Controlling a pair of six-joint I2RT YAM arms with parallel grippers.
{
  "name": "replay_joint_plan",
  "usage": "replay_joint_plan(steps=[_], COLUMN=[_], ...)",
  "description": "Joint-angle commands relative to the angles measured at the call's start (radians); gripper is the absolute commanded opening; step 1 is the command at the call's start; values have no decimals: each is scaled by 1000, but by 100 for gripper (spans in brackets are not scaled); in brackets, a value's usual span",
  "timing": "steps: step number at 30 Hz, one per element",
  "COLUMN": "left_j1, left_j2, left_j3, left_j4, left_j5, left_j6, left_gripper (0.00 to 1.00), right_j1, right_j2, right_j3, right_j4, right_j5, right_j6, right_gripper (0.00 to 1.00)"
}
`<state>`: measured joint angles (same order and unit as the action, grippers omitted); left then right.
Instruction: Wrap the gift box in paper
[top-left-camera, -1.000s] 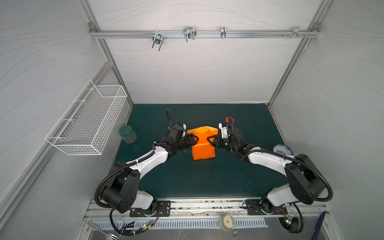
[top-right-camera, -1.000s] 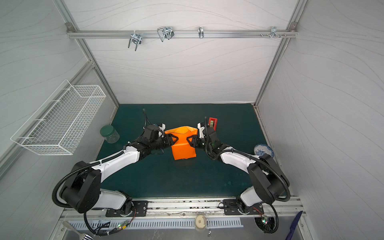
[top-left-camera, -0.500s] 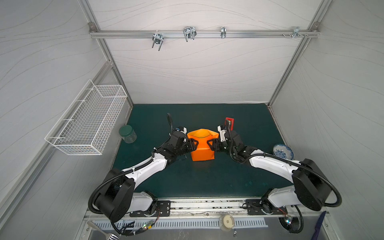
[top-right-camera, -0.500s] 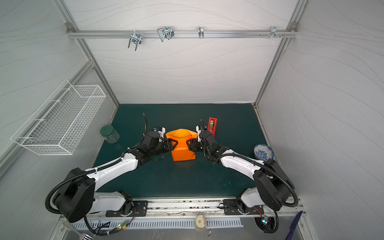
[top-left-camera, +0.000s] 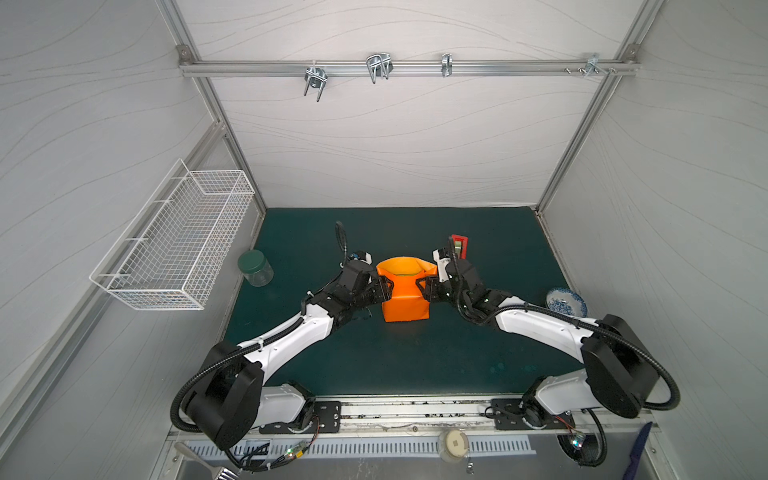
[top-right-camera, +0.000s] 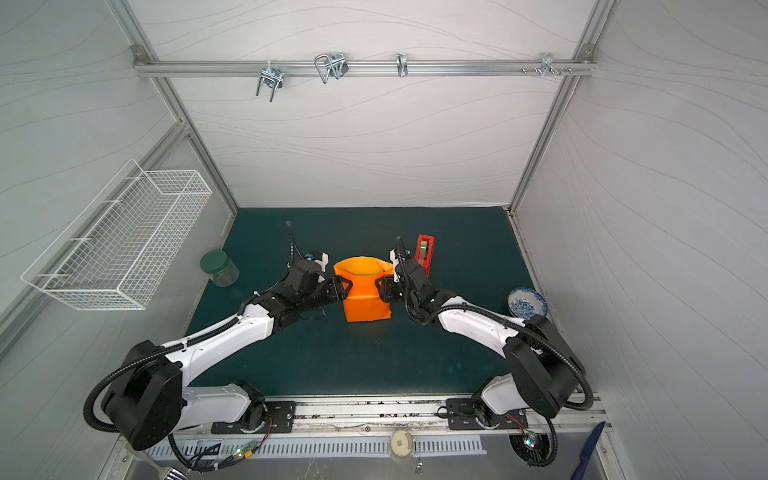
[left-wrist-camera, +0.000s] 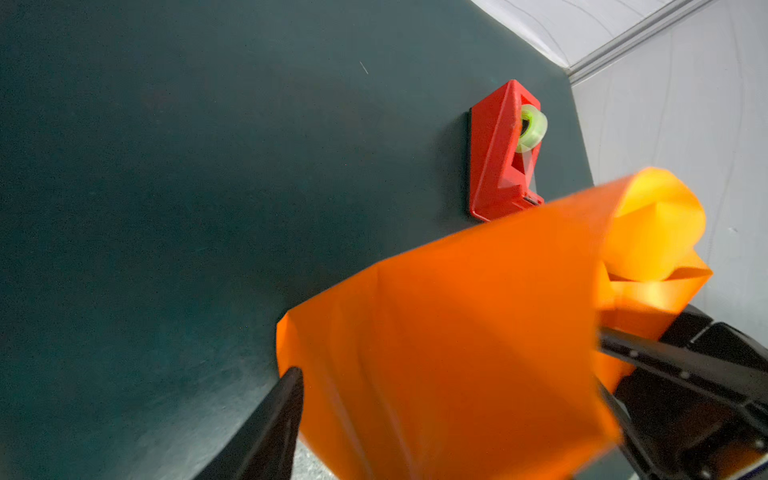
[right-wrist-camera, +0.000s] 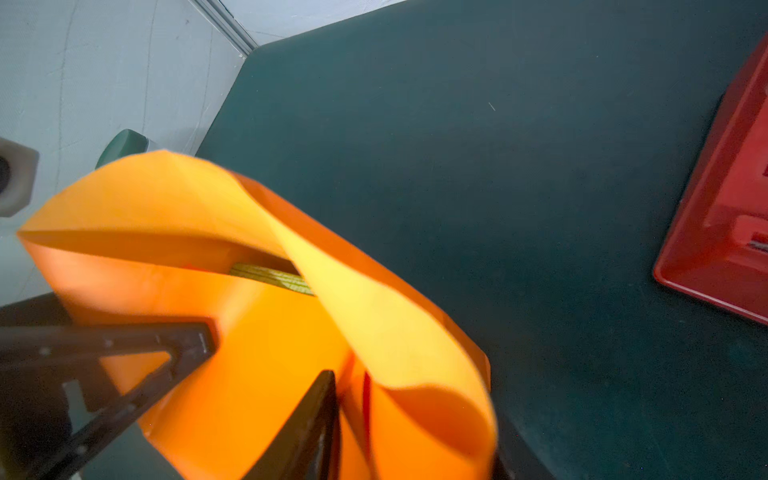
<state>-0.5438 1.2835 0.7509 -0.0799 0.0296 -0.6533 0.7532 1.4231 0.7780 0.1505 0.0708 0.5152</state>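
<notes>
Centre of both top views: bright orange thin paper sheet folded up around olive-green cardboard gift box. Left gripper straddles it wide, right gripper narrower; you cannot tell either's grip.

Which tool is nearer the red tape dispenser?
Right. The right tool is at the side of the orange paper toward the red tape dispenser, which stands just behind it; the left tool is at the opposite side, with the wrapped gift box between them.

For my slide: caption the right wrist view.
Right gripper at the orange paper folded up around the gift box; tape dispenser nearby.
</notes>
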Motion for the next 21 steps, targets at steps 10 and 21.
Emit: replay_joint_plan(steps=[10,21], left_j1=[-45,-59], left_j2=[81,77], left_j3=[56,31], left_j4=[-70,-54], left_j5=[-171,-163], left_j6=[82,102], left_gripper=[48,42], right_j1=[-5,-29], right_j2=[9,6], right_j3=[-12,79], right_j4=[-124,-199], right_j5=[36,65], right_j6=[-50,-99], right_gripper=[50,52])
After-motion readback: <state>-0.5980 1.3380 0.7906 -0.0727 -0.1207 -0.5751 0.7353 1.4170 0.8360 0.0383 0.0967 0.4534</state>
